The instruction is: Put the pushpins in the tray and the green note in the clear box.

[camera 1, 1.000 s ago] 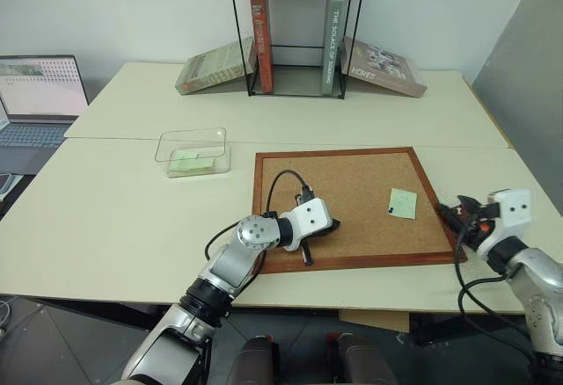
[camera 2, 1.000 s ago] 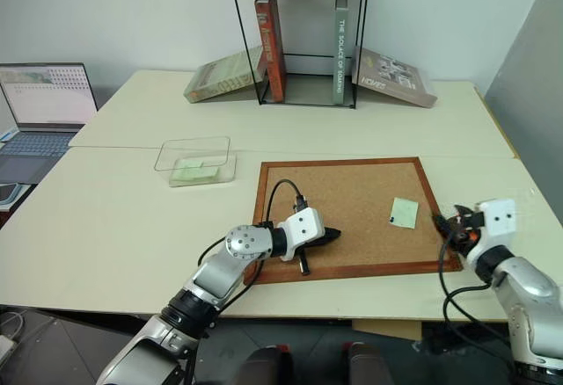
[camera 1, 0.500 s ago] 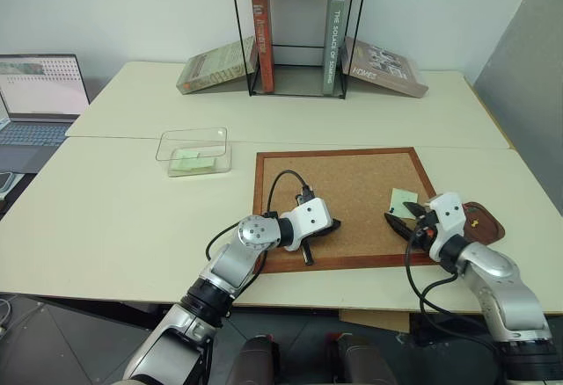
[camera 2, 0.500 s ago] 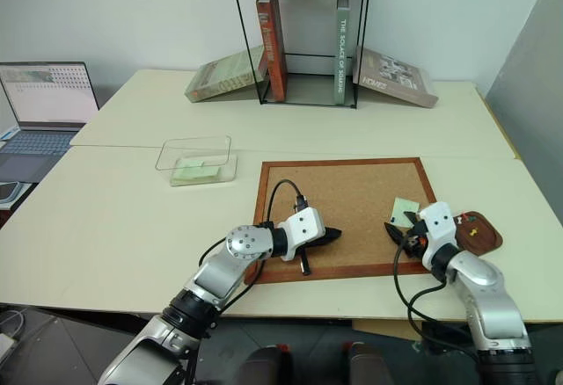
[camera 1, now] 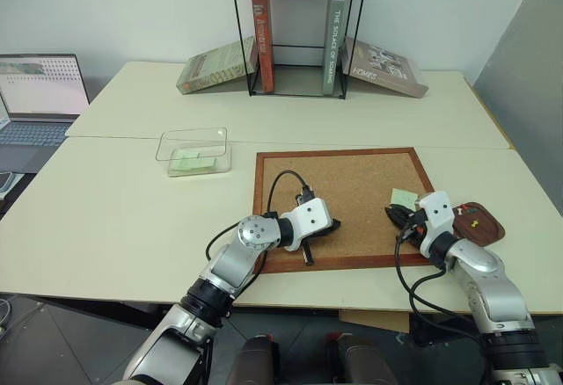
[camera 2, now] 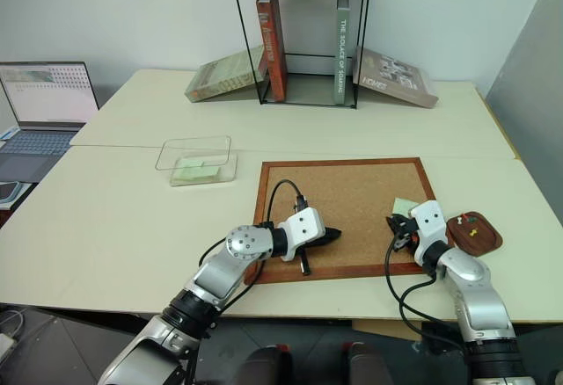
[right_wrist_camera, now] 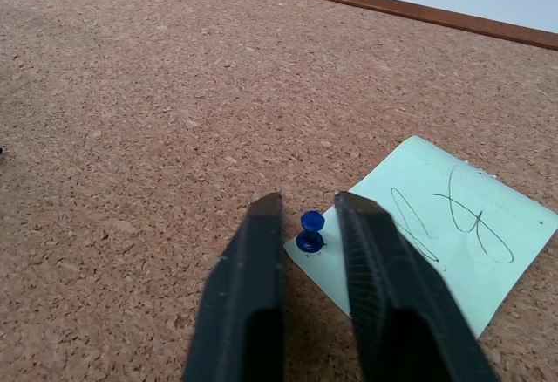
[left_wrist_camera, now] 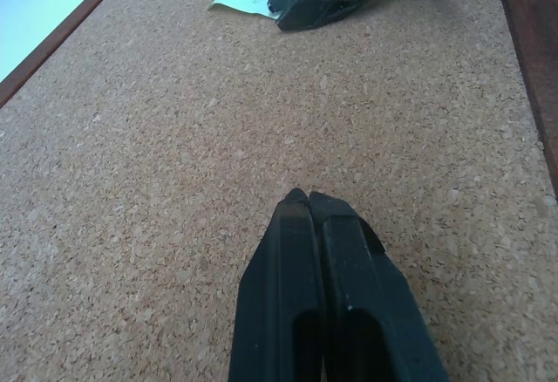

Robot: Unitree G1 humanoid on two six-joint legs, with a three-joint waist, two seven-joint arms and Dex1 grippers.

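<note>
1. Blue pushpin (right_wrist_camera: 310,230) sitting right in the slot of the right end effector (right_wrist_camera: 307,199), fingers drawn in close on either side of its head. Not yet a pinch on the head, with thin slivers of cork showing beside it.
2. Pinned through the near corner of the green note (right_wrist_camera: 436,225), flat on the cork board (camera 1: 352,183) near its right edge.
3. Left end effector (left_wrist_camera: 307,197) shut tight on nothing, parked low over bare cork near the board's front edge.
4. Next, by judgement: finish closing, then pull straight up along the pin's shaft, no sideways drag, or the note tears or rides up with it.
5. Keep the squeeze on the waisted head, not the flange. Too shallow a bite and the pin pops free.
6. Short carry after that, to the reddish-brown tray (camera 1: 494,231) on the desk (camera 1: 114,209) just beside the board's right frame. Small dots already in it, one yellow (camera 1: 473,222).
7. Then the note, off to the clear box (camera 1: 163,148) well away on the left, a pale green slip (camera 1: 191,163) already lying inside.
8. Hard to make out: pin's point buried in the cork, depth unknown.
9. In the head views, most of the note covered by the right end effector, a corner peeking out.
10. Any more pins on the board: cannot tell, too small. Scribble on the note unreadable.
</note>
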